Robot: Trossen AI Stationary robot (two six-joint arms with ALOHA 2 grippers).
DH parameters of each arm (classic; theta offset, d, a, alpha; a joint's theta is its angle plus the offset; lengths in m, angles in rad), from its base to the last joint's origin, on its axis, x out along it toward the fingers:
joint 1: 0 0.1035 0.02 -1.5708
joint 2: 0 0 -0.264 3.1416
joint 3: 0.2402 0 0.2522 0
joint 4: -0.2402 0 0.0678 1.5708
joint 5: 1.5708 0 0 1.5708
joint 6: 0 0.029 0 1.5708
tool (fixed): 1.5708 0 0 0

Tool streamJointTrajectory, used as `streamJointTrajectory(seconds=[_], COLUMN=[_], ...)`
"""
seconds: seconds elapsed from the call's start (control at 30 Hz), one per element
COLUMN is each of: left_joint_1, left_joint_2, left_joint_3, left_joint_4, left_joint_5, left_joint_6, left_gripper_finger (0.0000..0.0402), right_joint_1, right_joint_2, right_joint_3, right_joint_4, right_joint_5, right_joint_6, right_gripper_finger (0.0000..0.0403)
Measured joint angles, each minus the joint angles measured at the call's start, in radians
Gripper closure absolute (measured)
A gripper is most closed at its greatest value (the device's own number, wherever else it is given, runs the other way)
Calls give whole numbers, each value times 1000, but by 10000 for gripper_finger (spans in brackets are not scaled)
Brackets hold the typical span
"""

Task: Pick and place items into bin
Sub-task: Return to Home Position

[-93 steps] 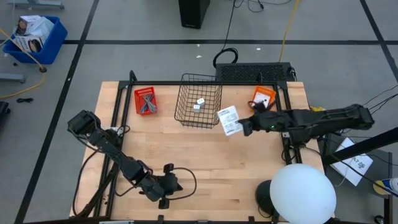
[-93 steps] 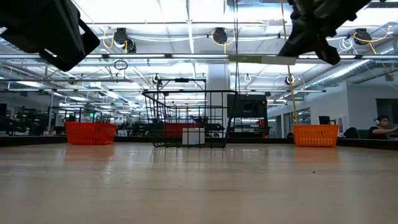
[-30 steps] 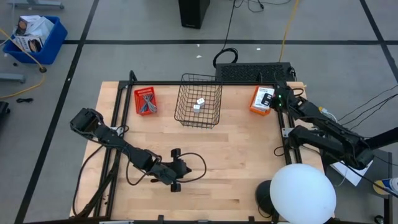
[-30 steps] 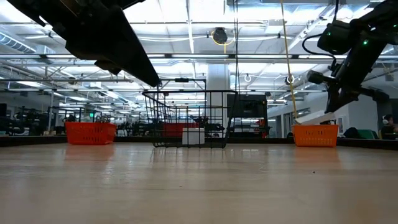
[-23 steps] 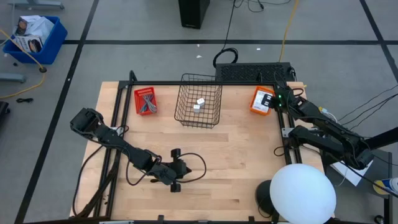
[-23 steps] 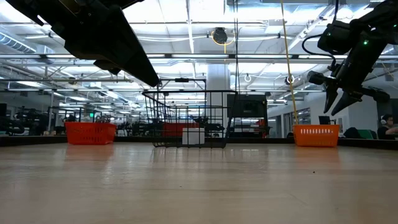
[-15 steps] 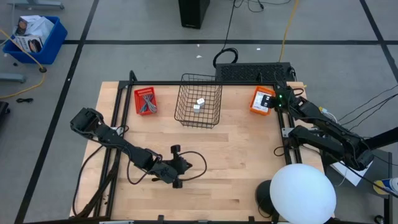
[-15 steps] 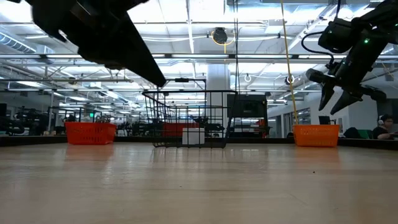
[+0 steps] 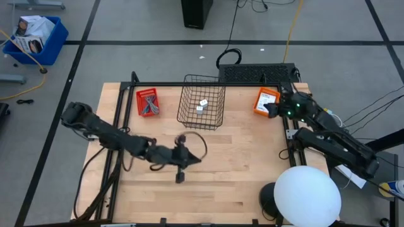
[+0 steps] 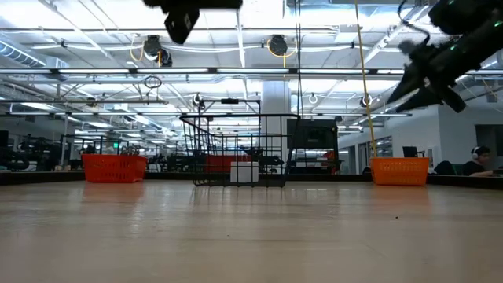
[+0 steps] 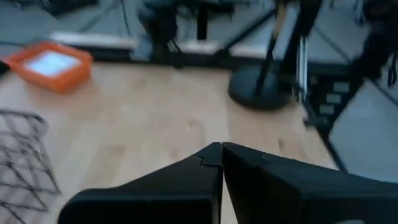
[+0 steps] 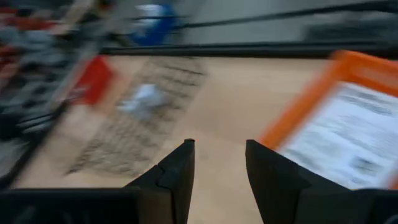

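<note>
Packet (image 12: 356, 140) lies in orange basket (image 12: 297, 119), beside parted right claw (image 12: 219, 163).

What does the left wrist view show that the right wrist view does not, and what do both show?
Only the left wrist view: the left gripper, shut on nothing, and a round black stand base. Only the right wrist view: the right gripper, open, and the red basket. Both: the orange basket holding a white packet, the wire basket and the wooden table.
</note>
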Motion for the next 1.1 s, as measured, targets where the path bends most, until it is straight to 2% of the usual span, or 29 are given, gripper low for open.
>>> streamJointTrajectory(seconds=[0.1, 0.27, 0.4, 0.5, 0.67, 0.87, 1.1], left_joint_1=[15, -23, -51, -70, -99, -112, -127], left_joint_2=[-80, -193, -269, -322, -366, -370, -370], left_joint_3=[-4, -87, -224, -333, -447, -541, -639], left_joint_4=[-5, 111, 298, 404, 481, 656, 712], left_joint_5=[-13, -1, 90, 95, 29, 21, 7], left_joint_6=[5, 18, 53, 86, 92, 90, 111], left_gripper_finger=[385, 385, 385, 385, 385, 385, 385], right_joint_1=[73, 243, 393, 502, 684, 907, 1128], right_joint_2=[-76, -166, -194, -188, -103, 34, 144], right_joint_3=[0, 0, -1, -43, -207, -306, -311], right_joint_4=[17, 68, 174, 317, 629, 899, 991], right_joint_5=[-58, -81, -63, -41, -8, 146, 379], right_joint_6=[1, -33, -83, -108, -132, -263, -464], right_gripper_finger=[270, 270, 270, 271, 271, 271, 271])
